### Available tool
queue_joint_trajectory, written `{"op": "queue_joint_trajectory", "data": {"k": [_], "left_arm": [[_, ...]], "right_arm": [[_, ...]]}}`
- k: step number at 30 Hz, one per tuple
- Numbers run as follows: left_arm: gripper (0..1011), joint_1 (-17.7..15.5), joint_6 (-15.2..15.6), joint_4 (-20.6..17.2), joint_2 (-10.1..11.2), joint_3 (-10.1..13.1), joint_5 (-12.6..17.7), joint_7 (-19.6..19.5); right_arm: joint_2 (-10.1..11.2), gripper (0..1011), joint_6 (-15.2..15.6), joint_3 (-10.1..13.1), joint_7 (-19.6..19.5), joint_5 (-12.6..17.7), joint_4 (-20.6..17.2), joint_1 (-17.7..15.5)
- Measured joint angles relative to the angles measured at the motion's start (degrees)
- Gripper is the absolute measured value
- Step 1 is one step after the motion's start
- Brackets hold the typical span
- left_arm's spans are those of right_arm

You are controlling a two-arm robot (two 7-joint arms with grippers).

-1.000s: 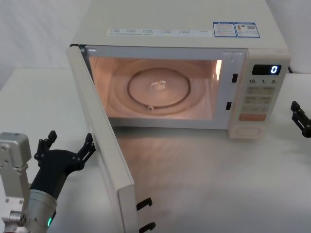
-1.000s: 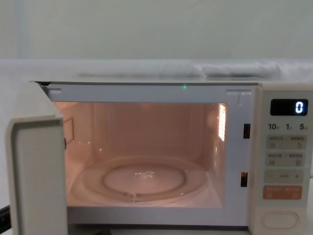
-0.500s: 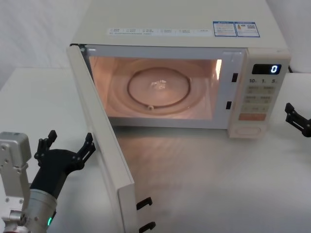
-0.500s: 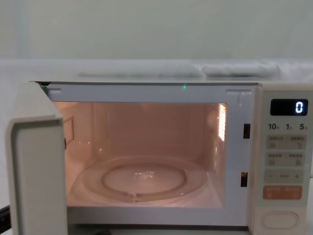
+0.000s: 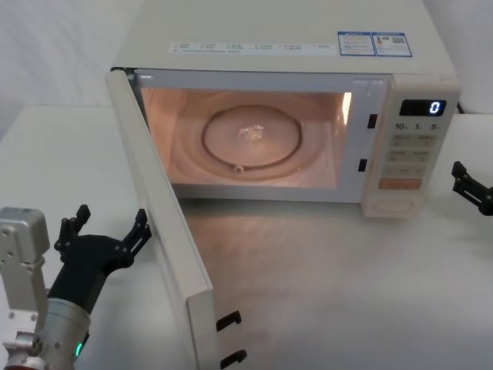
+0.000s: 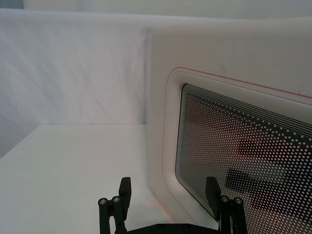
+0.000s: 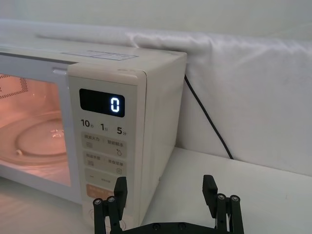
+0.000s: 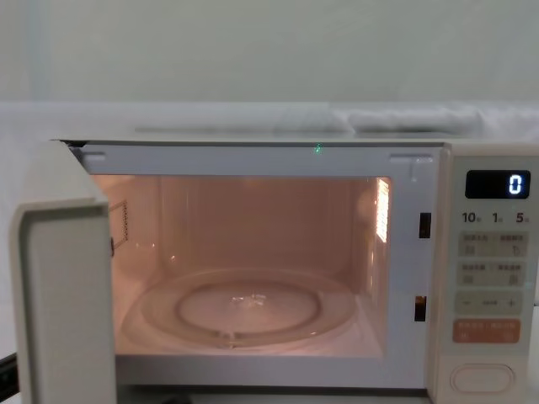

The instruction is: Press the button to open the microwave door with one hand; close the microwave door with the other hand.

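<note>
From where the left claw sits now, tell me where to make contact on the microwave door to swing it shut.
Push rather than grip: the microwave door stands wide open, hinged at the far left corner. Press the open left claw against its outer face near the free edge with the latch hooks, coming from the robot's left. The right claw waits beside the control panel.

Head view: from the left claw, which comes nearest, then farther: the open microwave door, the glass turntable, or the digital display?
Measured from the left claw, at the table's near left:
1. The microwave door, swung open right beside it, on its right.
2. The glass turntable, inside the lit cavity, farther back.
3. The digital display, on the control panel at the far right.
</note>
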Motion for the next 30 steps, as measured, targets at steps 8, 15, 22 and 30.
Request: {"op": "queue_joint_trajectory", "data": {"k": [8, 15, 22, 30], "left_arm": [[1001, 0.0, 0.0, 0.0, 0.0, 0.0, 0.0, 0.0], [1001, 0.0, 0.0, 0.0, 0.0, 0.0, 0.0, 0.0], [1001, 0.0, 0.0, 0.0, 0.0, 0.0, 0.0, 0.0], [968, 0.0, 0.0, 0.0, 0.0, 0.0, 0.0, 0.0]], "right_arm": [[0.0, 1002, 0.0, 0.0, 0.0, 0.0, 0.0, 0.0], [0.0, 1002, 0.0, 0.0, 0.0, 0.0, 0.0, 0.0], [0.0, 1002, 0.0, 0.0, 0.0, 0.0, 0.0, 0.0], [0.0, 1002, 0.0, 0.0, 0.0, 0.0, 0.0, 0.0]]}}
